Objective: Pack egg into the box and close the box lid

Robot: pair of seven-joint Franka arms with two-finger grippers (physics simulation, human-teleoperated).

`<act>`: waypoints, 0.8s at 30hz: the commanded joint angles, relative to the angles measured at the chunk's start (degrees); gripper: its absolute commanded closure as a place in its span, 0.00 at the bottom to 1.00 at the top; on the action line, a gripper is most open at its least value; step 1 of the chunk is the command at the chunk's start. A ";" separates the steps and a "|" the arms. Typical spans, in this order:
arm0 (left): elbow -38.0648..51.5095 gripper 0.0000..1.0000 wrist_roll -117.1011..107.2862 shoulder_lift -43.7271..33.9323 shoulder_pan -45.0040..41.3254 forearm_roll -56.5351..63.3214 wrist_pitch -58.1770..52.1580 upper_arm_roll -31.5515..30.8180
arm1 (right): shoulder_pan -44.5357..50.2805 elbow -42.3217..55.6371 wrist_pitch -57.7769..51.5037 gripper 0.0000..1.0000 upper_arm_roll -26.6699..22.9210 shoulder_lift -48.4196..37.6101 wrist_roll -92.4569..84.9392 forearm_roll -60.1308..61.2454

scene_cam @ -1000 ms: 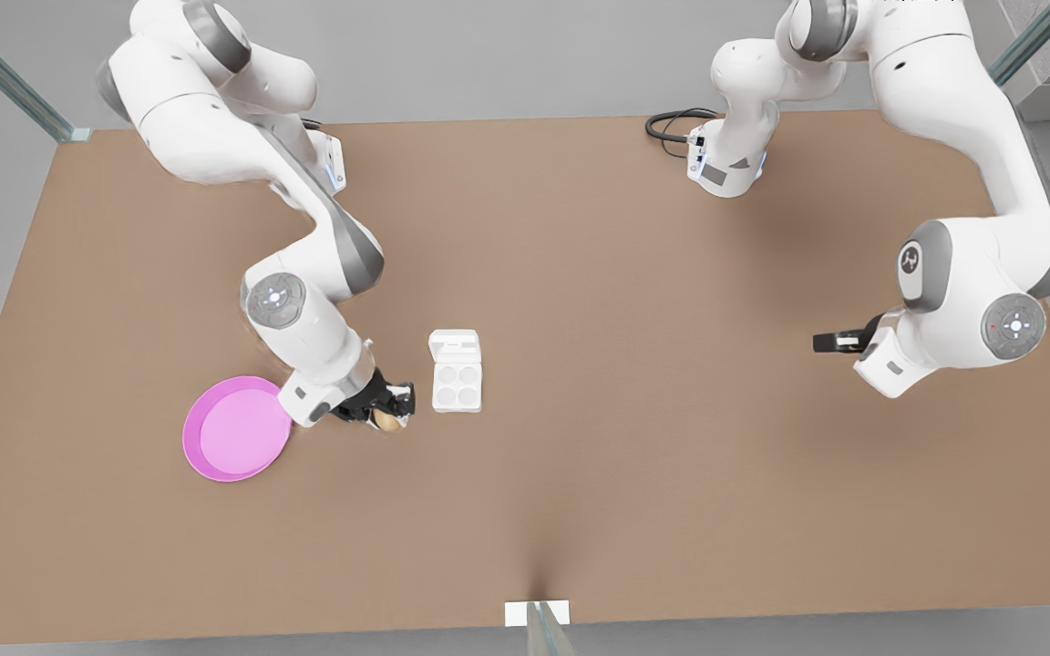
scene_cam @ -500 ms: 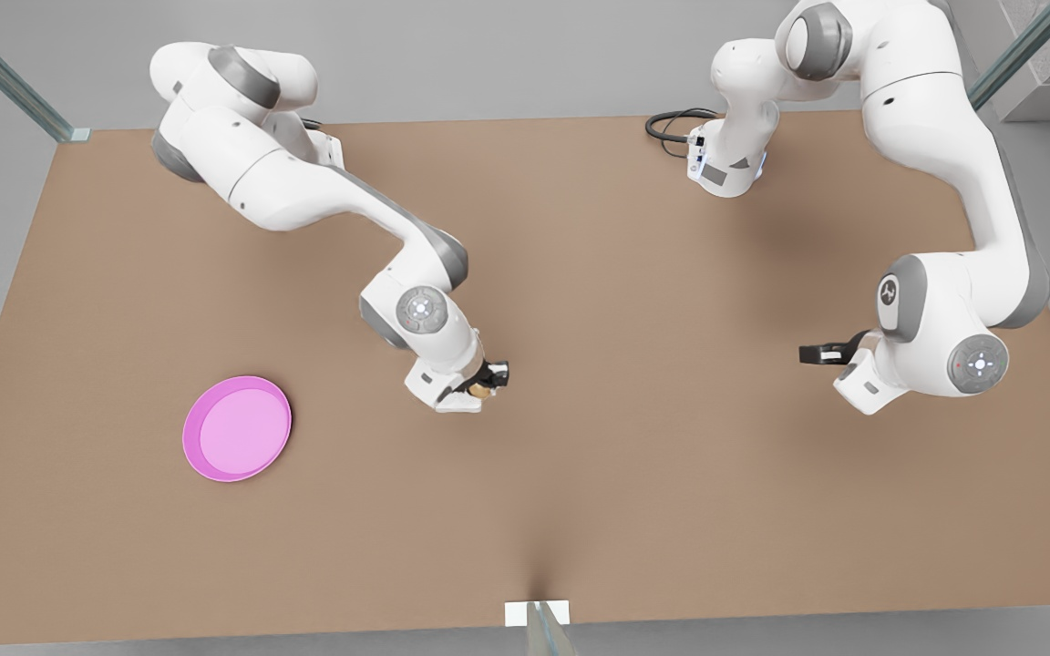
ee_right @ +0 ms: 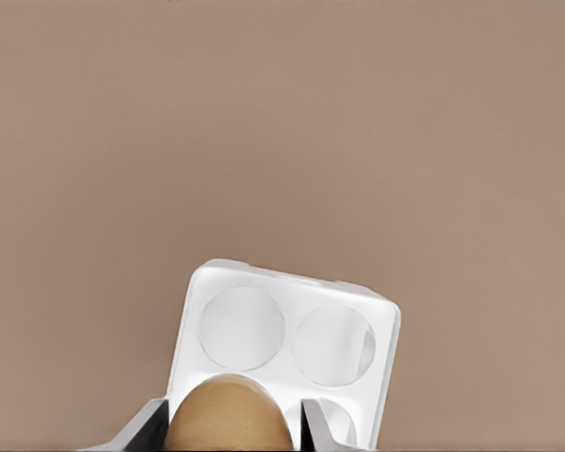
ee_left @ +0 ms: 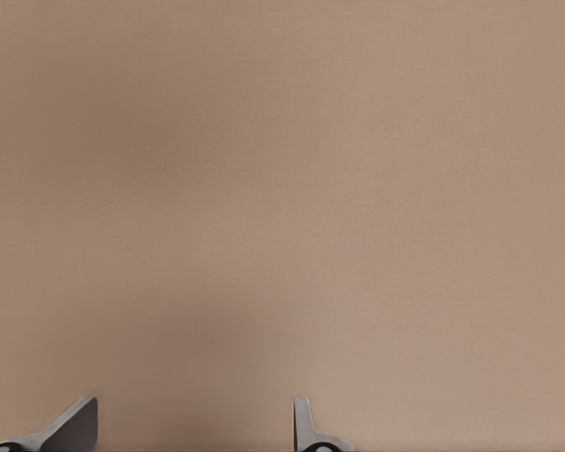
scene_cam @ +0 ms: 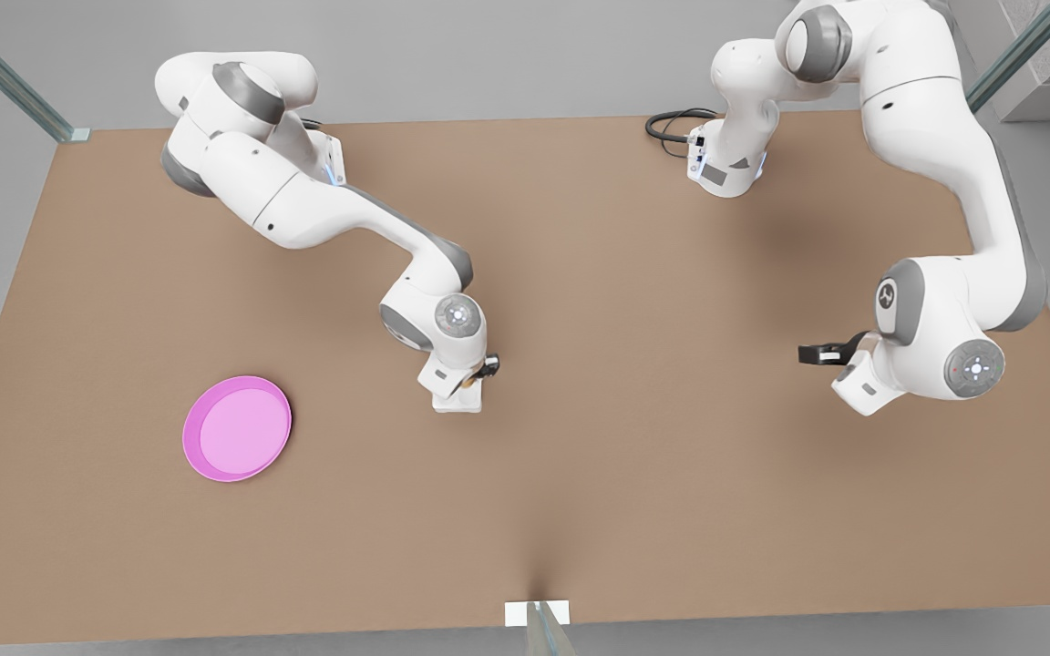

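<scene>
A pink plate (scene_cam: 236, 428) lies on the brown table (scene_cam: 580, 492) at the front view's left. Further right, the right gripper (scene_cam: 478, 375) hangs directly over the box (scene_cam: 458, 402), its fingers (ee_right: 322, 428) clamped on the egg (ee_right: 228, 414), which sits above the white carton's round cups. Well apart, at the front view's right, the left gripper (scene_cam: 818, 353) waits above bare table, its fingers (ee_left: 72, 426) spread apart and holding nothing.

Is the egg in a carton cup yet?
Not yet: the right pincer holds the egg over the box; the cups seen are empty.
</scene>
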 commanded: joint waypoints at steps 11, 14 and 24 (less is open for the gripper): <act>1.05 0.00 -1.32 -0.88 -0.06 -0.25 -3.52 -6.57 | -5.01 -5.71 -9.13 0.00 -29.17 -32.08 -34.88 32.69; 4.13 0.05 -31.46 1.14 -11.38 -0.52 -1.23 -25.12 | -6.41 -3.60 -27.07 0.00 -39.81 -41.49 -41.31 37.18; 9.58 0.36 -63.82 21.88 -38.47 -0.43 34.19 -25.21 | -7.03 -1.05 -28.39 0.00 -41.83 -41.14 -41.05 39.99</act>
